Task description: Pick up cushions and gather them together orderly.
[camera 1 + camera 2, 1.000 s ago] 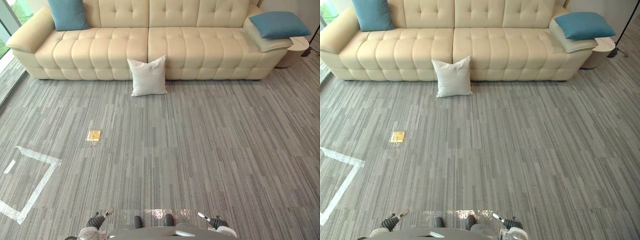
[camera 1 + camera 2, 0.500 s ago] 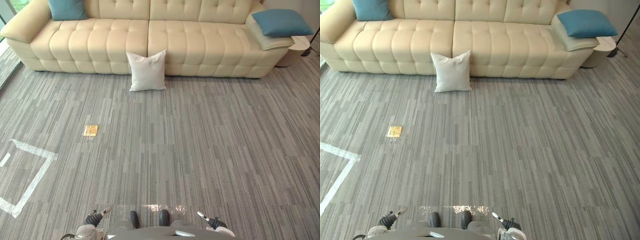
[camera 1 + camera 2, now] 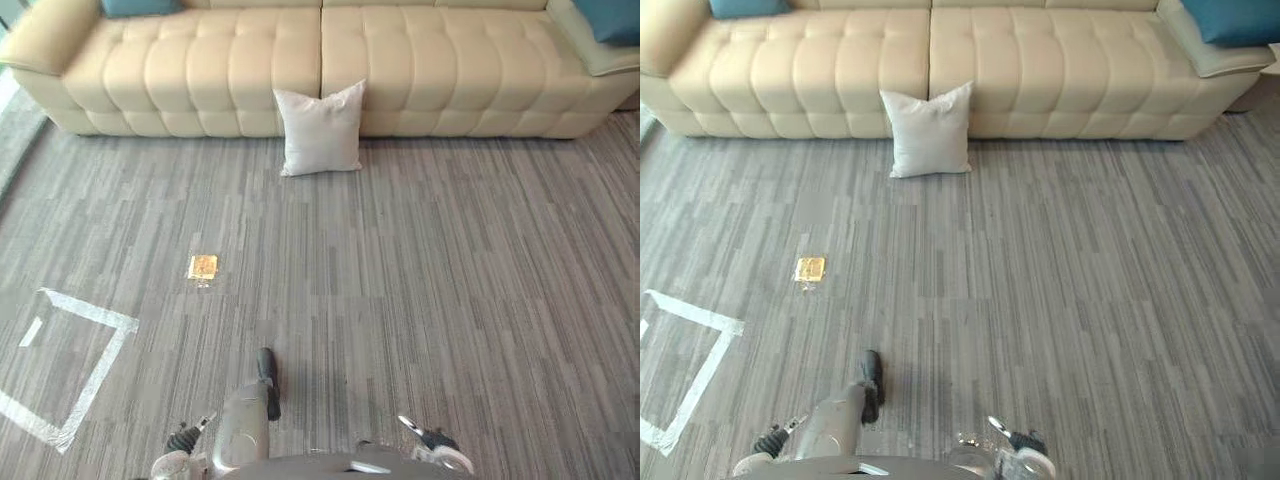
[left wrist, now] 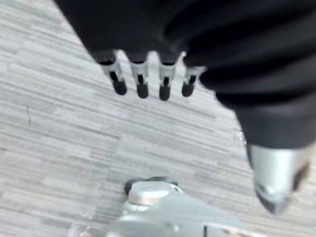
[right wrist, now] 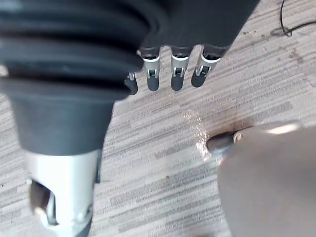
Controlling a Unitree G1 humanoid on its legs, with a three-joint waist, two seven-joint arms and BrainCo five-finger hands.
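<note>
A white cushion (image 3: 321, 130) stands upright on the grey striped carpet floor (image 3: 450, 280), its back against the front edge of the cream tufted sofa (image 3: 200, 80), centred in front of the seam where the two seat halves meet. Two blue cushions are on the sofa itself: one (image 3: 745, 7) in the left corner of the seat, the other (image 3: 1230, 18) lying on the armrest at the right end, both cut off by the picture edge. On the floor, well apart from the white cushion, lie a small brass floor plate (image 3: 202, 266) and, nearer the floor's left edge, a square outline of pale tape (image 3: 90, 308). The left hand (image 4: 140, 79) hangs low over bare carpet, fingers straight and relaxed, holding nothing. The right hand (image 5: 174, 74) hangs the same way, fingers loose and empty.
</note>
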